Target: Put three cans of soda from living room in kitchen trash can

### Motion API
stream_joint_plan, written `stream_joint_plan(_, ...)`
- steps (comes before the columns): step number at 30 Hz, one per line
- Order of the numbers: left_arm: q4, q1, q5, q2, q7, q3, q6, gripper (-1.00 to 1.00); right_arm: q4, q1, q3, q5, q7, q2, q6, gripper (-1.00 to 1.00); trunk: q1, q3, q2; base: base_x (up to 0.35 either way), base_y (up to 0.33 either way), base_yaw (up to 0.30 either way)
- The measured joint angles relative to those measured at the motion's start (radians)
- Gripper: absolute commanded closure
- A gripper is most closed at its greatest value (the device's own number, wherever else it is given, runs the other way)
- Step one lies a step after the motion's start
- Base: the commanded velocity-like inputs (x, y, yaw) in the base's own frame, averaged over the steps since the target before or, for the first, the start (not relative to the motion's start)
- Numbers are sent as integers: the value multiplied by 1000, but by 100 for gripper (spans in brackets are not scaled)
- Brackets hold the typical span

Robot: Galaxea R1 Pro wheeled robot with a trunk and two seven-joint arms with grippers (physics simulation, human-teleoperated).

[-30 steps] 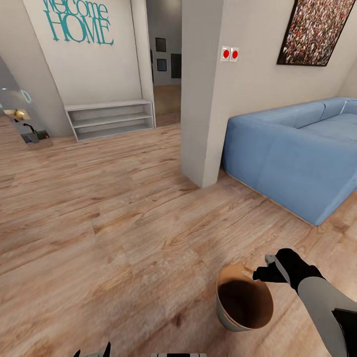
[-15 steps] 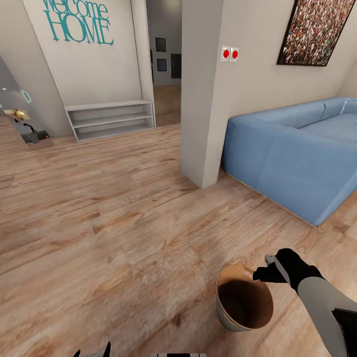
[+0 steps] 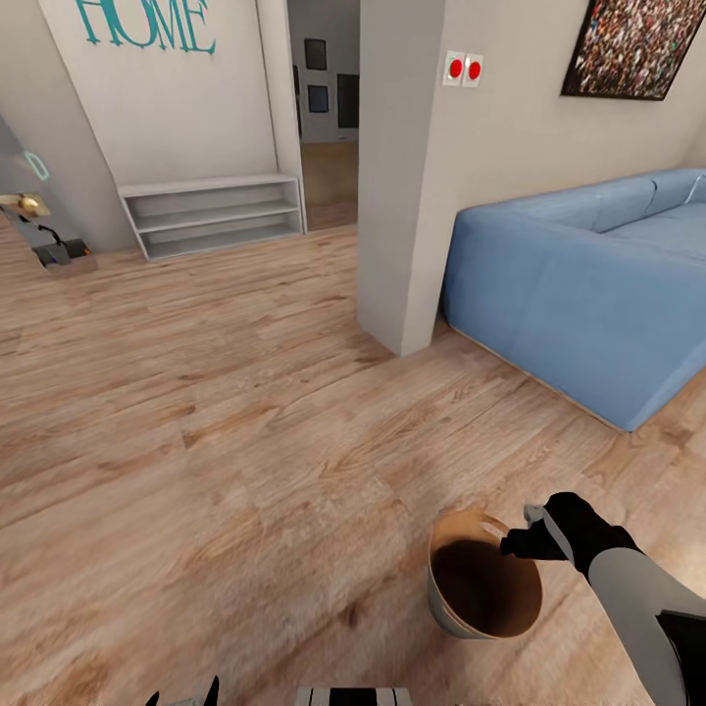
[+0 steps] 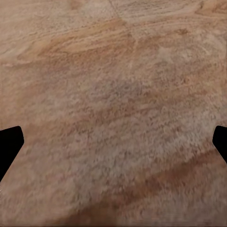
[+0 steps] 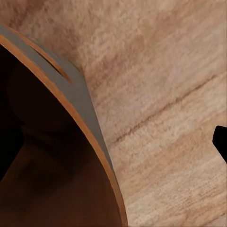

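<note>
Head view: the trash can [image 3: 471, 613] stands on the floor at 5 o'clock, right gripper [image 3: 525, 537] wide open at its rim; left gripper [image 4: 113, 142] spread wide, empty; sofa [image 3: 579, 284] at 2 o'clock.

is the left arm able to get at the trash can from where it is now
Probably not without a reach across: the trash can stands by the right gripper, while the left gripper sits far over bare floor.

The tash can [image 3: 469, 608] stands on the floor by the open right jaws; the sofa [image 3: 579, 284] lies beyond, the shelf [image 3: 211, 214] far left.
</note>
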Motion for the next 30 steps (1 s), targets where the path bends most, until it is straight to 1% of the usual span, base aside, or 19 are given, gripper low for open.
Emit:
stream_joint_plan(15,0,0,0,0,1,-3,-1,-100,0,0,0,-1,0,0,0,-100,0,0,0,0,0,0)
stream_joint_plan(21,1,0,-1,0,1,-3,-1,-100,1,0,0,-1,0,0,0,-100,3,-23,-1,0,0,0)
stream_joint_plan(30,0,0,0,0,1,-3,-1,-100,2,0,1,-1,0,0,0,-100,3,-23,-1,0,0,0)
